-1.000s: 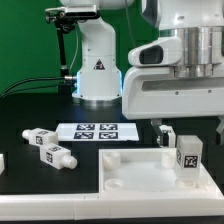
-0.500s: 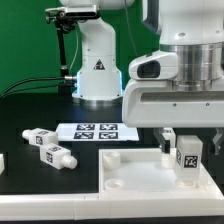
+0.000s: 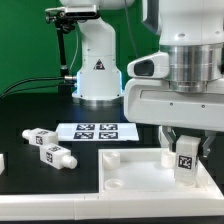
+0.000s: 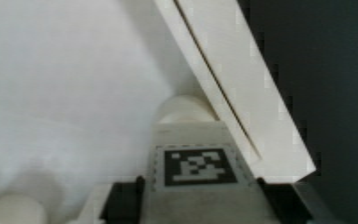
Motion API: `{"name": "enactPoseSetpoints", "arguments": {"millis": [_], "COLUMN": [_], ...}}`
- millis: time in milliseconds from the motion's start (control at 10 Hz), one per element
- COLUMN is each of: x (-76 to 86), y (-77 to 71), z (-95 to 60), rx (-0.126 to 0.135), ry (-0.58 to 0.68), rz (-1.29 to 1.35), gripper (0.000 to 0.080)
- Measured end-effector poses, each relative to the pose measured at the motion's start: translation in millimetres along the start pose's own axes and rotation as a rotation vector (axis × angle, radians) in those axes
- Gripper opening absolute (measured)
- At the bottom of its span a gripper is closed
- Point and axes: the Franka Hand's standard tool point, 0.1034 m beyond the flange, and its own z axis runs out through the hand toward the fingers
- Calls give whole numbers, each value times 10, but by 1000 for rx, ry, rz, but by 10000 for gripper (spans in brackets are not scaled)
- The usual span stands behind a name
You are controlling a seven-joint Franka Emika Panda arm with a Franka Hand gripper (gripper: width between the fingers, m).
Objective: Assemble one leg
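Note:
One leg [image 3: 186, 158], a stubby white block with a square tag, stands upright on the near right corner of the large white panel [image 3: 130, 178]. My gripper [image 3: 186, 140] is straight above it, with a finger down each side of its upper part. In the wrist view the leg [image 4: 202, 150] fills the space between my two dark fingers [image 4: 130, 200], which lie against its sides; my gripper [image 4: 202, 202] looks shut on it. The panel [image 4: 69, 90] lies under it. Two more legs [image 3: 40, 137] [image 3: 56, 155] lie on the black table at the exterior view's left.
The marker board [image 3: 90, 131] lies behind the panel. The white robot base [image 3: 98, 65] stands at the back. The panel's raised edge [image 4: 229, 70] runs close beside the leg.
My gripper has come down a little, around the upright leg. The white block still shows behind the leg.

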Motion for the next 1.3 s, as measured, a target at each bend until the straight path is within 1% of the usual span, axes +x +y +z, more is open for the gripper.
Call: {"name": "enactPoseSetpoints", "arguments": {"millis": [100,200,300,400,500,600,900,1000,1100,1200,1300], "x": [2,12,1,10,44,55,49,59,62,57,26], "y": [1,0,-12,-13,-6,-1,-4,-5,-22,-23,6], "z": [1,3,7,8,8,6,8,-3,-26,-32,-25], "rx": [0,7,7,23,54,63,61,53,51,52,49], "ry": [1,-1,-3,-16,-33,-46,-41,-20,-8,10,20], "rz": [28,209,377,544,708,827,778,540,366,200,121], "gripper": [285,285,285,285,285,285,287,457,579,579,635]}}
